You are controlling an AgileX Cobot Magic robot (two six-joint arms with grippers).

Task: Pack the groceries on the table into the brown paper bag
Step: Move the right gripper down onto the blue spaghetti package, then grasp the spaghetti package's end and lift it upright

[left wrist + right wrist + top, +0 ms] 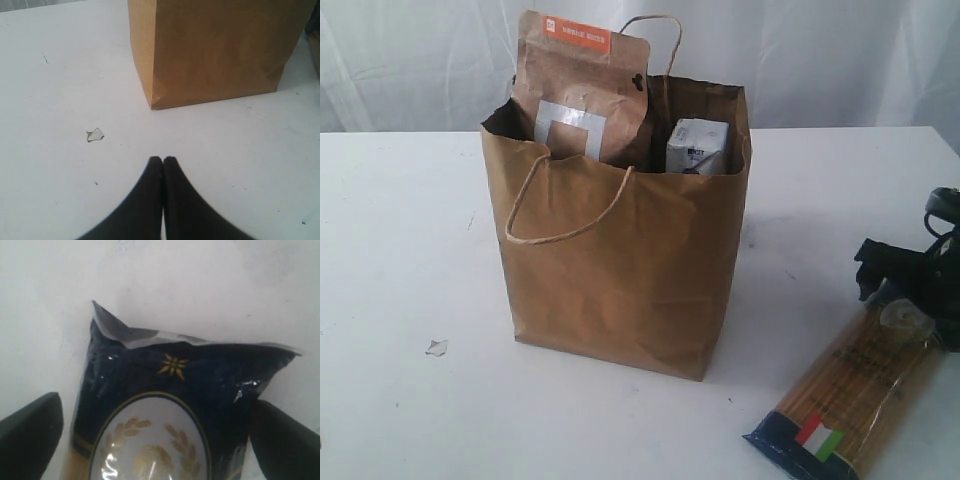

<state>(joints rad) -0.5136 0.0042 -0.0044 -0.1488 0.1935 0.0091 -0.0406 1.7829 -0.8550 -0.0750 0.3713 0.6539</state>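
1. Nearest, the long spaghetti packet point(845, 400) lies flat on the table point(400, 250) right of the brown paper bag point(620, 270), its long axis slanting away from the bag.
2. The right gripper point(155, 415), the nearer one, is spread wide astride the packet's far end, gripping nothing yet.
3. The left gripper point(163, 162) is clenched and empty, left of the bag.
4. The bag stands upright and looks crowded, so the packet likely goes in end-first.

Bag in the middle, things in it and beside it

The bag point(620, 270) stands on the table point(400, 250). Inside it, the pouch point(582, 95) is on the left and pokes out over the top. The carton point(697, 145) is on the right. The spaghetti packet point(845, 400) lies flat to the bag's right, nearer the front. A paper scrap point(437, 347) lies to the bag's left.
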